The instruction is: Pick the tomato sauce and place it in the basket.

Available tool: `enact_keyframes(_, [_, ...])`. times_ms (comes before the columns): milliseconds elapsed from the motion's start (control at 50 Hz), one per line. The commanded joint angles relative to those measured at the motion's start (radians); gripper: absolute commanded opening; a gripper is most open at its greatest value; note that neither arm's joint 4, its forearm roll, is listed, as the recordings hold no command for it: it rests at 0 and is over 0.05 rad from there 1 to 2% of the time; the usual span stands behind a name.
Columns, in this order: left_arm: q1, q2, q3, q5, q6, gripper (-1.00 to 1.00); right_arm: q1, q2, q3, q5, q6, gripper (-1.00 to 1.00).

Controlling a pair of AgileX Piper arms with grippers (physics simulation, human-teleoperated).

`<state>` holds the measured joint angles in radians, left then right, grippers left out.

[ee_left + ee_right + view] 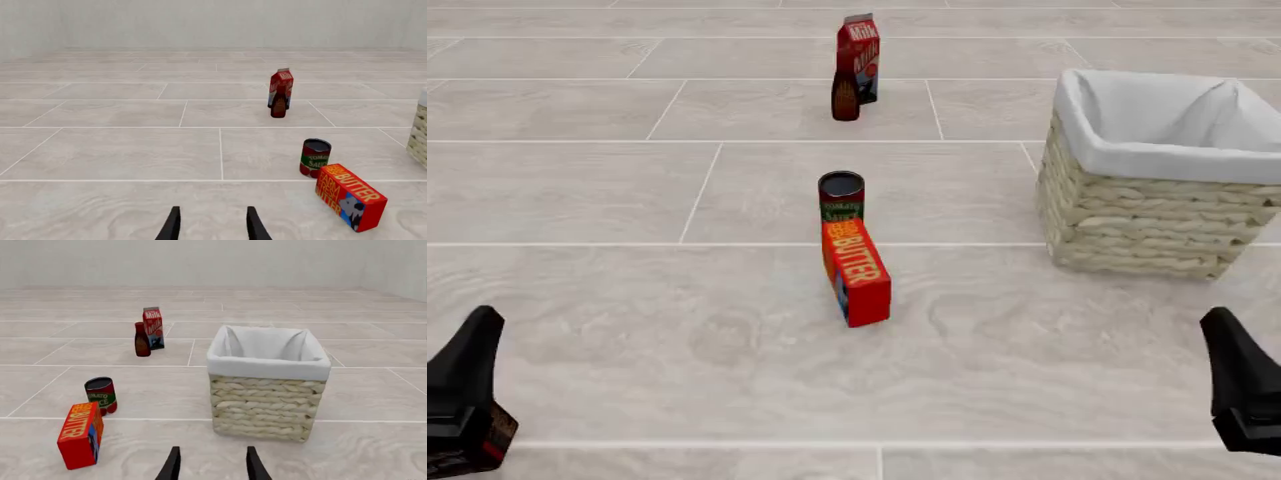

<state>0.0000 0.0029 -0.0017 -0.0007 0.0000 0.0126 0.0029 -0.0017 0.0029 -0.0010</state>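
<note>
Tomato sauce [841, 196] stands upright mid-tabletop, between the two arms and well forward of both. The butter box [856, 271] sits just in front of it on the arms' side, touching or nearly so; the front view can't separate them. The basket [1154, 200] is off to the right, well apart from the can, open top up, white liner showing, nothing visible inside.

Left claw [212, 225] and right claw [212, 465] are both parted with fingers spread, holding nothing, low and back near the tabletop's near edge.

Handling, as a judgement: a rigid can, smooth label, probably slippery and moderately heavy for its size; it won't deform. Best hold is across the round body around mid-height, fingers square to the sides so it doesn't roll out.

Obstacles: the butter box blocks a straight approach from the arms' side, so come from above or from the side. A milk carton [858, 58] and dark brown bottle [845, 96] stand together farther back, well clear. The basket rim needs clearance on the drop.
</note>
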Motion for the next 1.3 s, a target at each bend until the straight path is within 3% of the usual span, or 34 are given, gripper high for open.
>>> enact_keyframes(20, [0.000,0.005,-0.003,-0.001,0.000,1.00,0.005,0.013,-0.003,-0.008,0.004,1.00])
enact_keyframes(340, [0.000,0.005,-0.003,-0.001,0.000,1.00,0.019,0.010,-0.010,0.009,0.004,1.00])
enact_keyframes(440, [0.000,0.005,-0.003,-0.001,0.000,1.00,0.028,0.057,-0.059,0.008,0.068,1.00])
enact_keyframes(480, [0.000,0.005,-0.003,-0.001,0.000,1.00,0.003,0.128,-0.145,0.023,0.038,1.00])
enact_keyframes(500, [0.000,0.005,-0.003,-0.001,0.000,1.00,-0.008,0.176,-0.174,0.011,-0.017,1.00])
enact_keyframes(560, [0.000,0.005,-0.003,-0.001,0.000,1.00,0.054,0.230,-0.286,0.065,-0.089,1.00])
enact_keyframes(680, [0.000,0.005,-0.003,-0.001,0.000,1.00,0.041,0.327,-0.445,0.113,-0.122,1.00])
enact_keyframes(760, [0.000,0.005,-0.003,-0.001,0.000,1.00,0.097,0.438,-0.586,0.169,-0.112,1.00])
enact_keyframes(800, [0.000,0.005,-0.003,-0.001,0.000,1.00,0.083,0.489,-0.640,0.184,-0.152,1.00])
enact_keyframes(880, [0.000,0.005,-0.003,-0.001,0.000,1.00,0.146,0.595,-0.782,0.207,-0.160,1.00])
enact_keyframes(940, [0.000,0.005,-0.003,-0.001,0.000,1.00,0.182,0.666,-0.892,0.221,-0.198,1.00])
enact_keyframes(1000, [0.000,0.005,-0.003,-0.001,0.000,1.00,0.230,0.796,-1.027,0.243,-0.161,1.00])
enact_keyframes(1080, [0.000,0.005,-0.003,-0.001,0.000,1.00,0.293,0.895,-1.135,0.257,-0.154,1.00])
enact_keyframes(1120, [0.000,0.005,-0.003,-0.001,0.000,1.00,0.282,0.951,-1.195,0.262,-0.150,1.00])
enact_keyframes(1140, [0.000,0.005,-0.003,-0.001,0.000,1.00,0.309,1.019,-1.259,0.278,-0.119,1.00])
enact_keyframes(1300, [0.000,0.005,-0.003,-0.001,0.000,1.00,0.379,1.236,-1.456,0.300,-0.114,1.00])
